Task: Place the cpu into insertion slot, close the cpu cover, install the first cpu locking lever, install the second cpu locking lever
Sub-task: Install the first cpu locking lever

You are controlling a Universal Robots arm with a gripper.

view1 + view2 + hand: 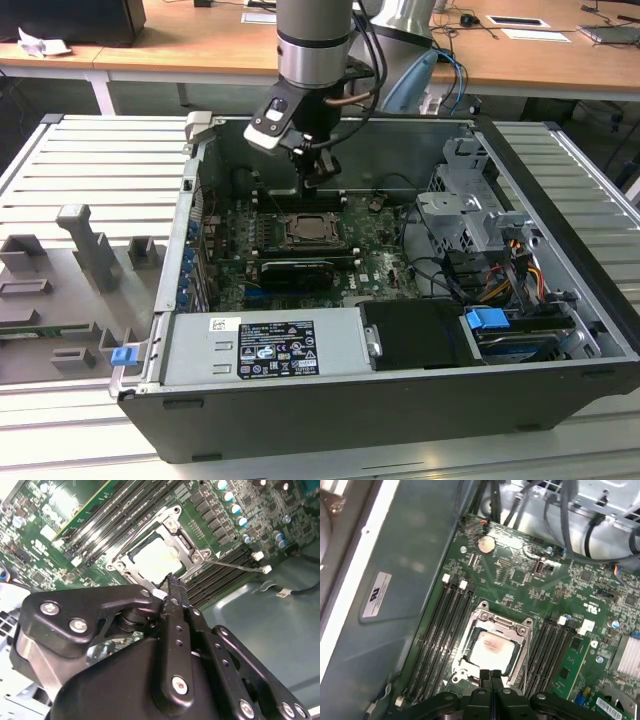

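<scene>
The cpu (491,647) lies flat in the insertion slot (315,232) on the green motherboard, its silver top showing bright in the second wrist view (155,557). The cpu cover (492,621), a grey metal frame, lies down around the chip (187,542). My gripper (318,182) hangs just above the socket's far edge, its black fingers pressed together and holding nothing (492,676) (172,586). A thin metal rod (240,565) sticks out from one socket corner; I cannot tell whether it is a latched locking lever.
Long black memory slots (437,630) flank the socket on both sides. A black card (295,268) sits in front of it. The drive cage (470,210) and cable bundles stand at the exterior view's right, and the case wall (405,570) runs close beside the memory slots.
</scene>
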